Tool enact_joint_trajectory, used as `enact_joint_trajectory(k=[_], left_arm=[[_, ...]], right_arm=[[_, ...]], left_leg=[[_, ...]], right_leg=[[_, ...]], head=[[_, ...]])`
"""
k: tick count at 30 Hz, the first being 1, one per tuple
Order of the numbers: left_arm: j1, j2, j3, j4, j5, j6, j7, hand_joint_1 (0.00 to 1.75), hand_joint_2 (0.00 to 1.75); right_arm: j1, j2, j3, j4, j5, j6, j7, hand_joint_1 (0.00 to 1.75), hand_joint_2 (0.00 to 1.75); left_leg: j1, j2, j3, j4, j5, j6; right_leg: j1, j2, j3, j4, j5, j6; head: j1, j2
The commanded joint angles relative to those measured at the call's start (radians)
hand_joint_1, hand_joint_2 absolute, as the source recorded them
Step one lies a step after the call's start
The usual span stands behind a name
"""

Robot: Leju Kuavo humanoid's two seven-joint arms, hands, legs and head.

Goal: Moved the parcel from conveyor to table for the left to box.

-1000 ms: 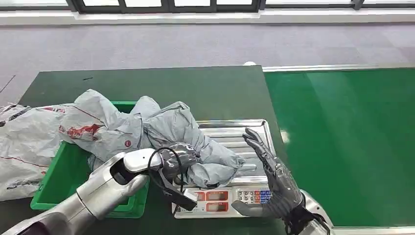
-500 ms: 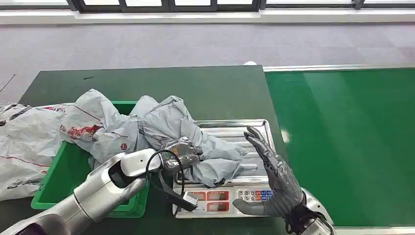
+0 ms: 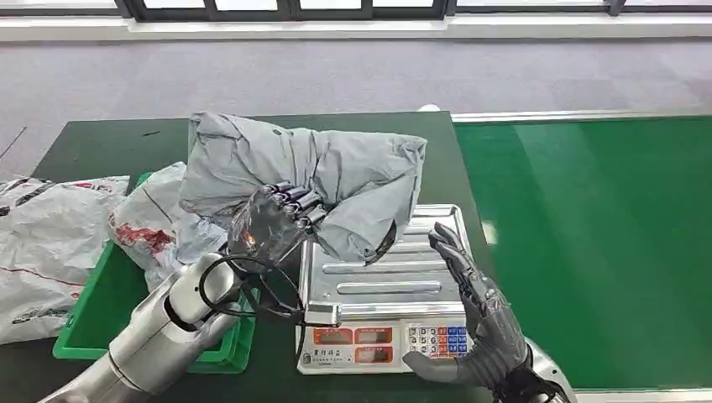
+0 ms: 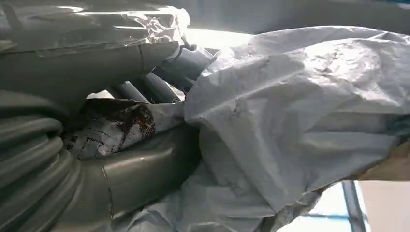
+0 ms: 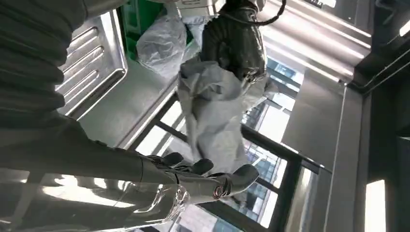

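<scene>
While the left hand grips the grey parcel and holds it up above the scale, the right hand stands beside the tray with fingers spread and nothing in them.

Where the parcel bulges over the left hand, much of the hand's fingers are hidden in the head view; the left wrist view shows dark fingers pressed into crumpled grey plastic. The green bin at the table's left holds another grey bag with red print, draped over its rim, and a further bag lies outside it, cut off by the picture's edge. Right of the scale runs the green conveyor, its surface bare.
</scene>
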State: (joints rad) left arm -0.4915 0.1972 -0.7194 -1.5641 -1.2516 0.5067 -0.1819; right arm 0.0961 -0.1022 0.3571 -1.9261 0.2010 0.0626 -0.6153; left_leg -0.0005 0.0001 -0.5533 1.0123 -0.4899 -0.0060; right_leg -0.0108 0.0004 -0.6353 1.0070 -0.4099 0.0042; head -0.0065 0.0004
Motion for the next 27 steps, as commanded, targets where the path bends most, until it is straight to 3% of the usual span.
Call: enact_joint_trajectory(k=[1, 4, 6, 10, 13, 14, 17, 27], left_arm=[[0.020, -0.132, 0.249, -0.072, -0.197, 0.113, 0.117, 1.75, 1.75], [0.035, -0.125, 0.395, -0.061, -0.217, 0.191, 0.131, 1.75, 1.75], [0.065, -0.123, 0.522, -0.070, -0.173, 0.191, 0.066, 1.75, 1.75], [0.047, -0.152, 0.647, 0.051, -0.186, 0.191, 0.026, 1.75, 1.75], [-0.008, -0.126, 0.636, 0.246, -0.282, 0.144, 0.148, 1.75, 1.75], [-0.021, -0.124, 0.642, 0.303, -0.310, 0.066, 0.214, 1.75, 1.75], [-0.024, -0.114, 0.648, 0.425, -0.266, -0.047, 0.282, 1.75, 1.75], [0.032, -0.075, 0.705, 0.595, -0.219, -0.191, 0.326, 1.75, 1.75]], right_arm=[[-0.011, 0.021, 0.017, 0.005, -0.003, -0.025, 0.016, 0.00, 1.75], [-0.010, 0.028, 0.028, 0.012, 0.002, -0.035, 0.022, 0.00, 1.75], [0.018, 0.027, 0.026, 0.006, 0.010, -0.047, 0.019, 0.00, 1.75], [0.050, 0.029, 0.023, -0.012, 0.019, -0.056, 0.009, 0.00, 1.75], [0.058, 0.039, 0.026, -0.019, 0.034, -0.045, 0.010, 0.00, 1.75], [0.058, 0.044, 0.026, -0.018, 0.039, -0.037, 0.013, 0.00, 1.75], [0.052, 0.060, 0.024, -0.015, 0.053, -0.010, 0.019, 0.00, 1.75], [-0.015, 0.025, 0.032, 0.041, 0.051, 0.040, 0.021, 0.00, 1.75]], left_leg=[[0.001, 0.000, -0.002, 0.001, 0.001, 0.000], [0.001, 0.000, -0.002, 0.001, 0.001, 0.000], [0.001, 0.003, -0.001, -0.001, 0.001, -0.001], [0.001, 0.005, -0.008, -0.002, 0.001, -0.001], [0.001, 0.001, -0.007, -0.002, 0.001, -0.001], [0.001, -0.001, 0.000, -0.004, 0.003, -0.002], [0.002, 0.000, 0.002, -0.005, 0.004, -0.003], [0.001, 0.005, 0.002, -0.003, 0.002, -0.002]], right_leg=[[0.001, 0.000, -0.001, -0.001, 0.001, 0.000], [0.001, 0.000, -0.001, 0.000, 0.001, 0.000], [0.001, 0.003, -0.001, -0.002, 0.003, -0.001], [0.001, 0.004, -0.001, -0.002, 0.003, -0.001], [0.001, 0.000, 0.000, -0.002, 0.001, -0.001], [0.002, -0.002, 0.000, -0.004, 0.003, -0.001], [0.002, -0.001, 0.002, -0.005, 0.003, -0.001], [0.001, 0.005, 0.001, -0.002, 0.003, -0.002]], head=[[0.000, 0.000], [0.000, 0.000], [0.000, 0.000], [0.000, 0.000], [0.000, 0.000], [0.000, 0.000], [0.000, 0.000], [0.000, 0.000]])
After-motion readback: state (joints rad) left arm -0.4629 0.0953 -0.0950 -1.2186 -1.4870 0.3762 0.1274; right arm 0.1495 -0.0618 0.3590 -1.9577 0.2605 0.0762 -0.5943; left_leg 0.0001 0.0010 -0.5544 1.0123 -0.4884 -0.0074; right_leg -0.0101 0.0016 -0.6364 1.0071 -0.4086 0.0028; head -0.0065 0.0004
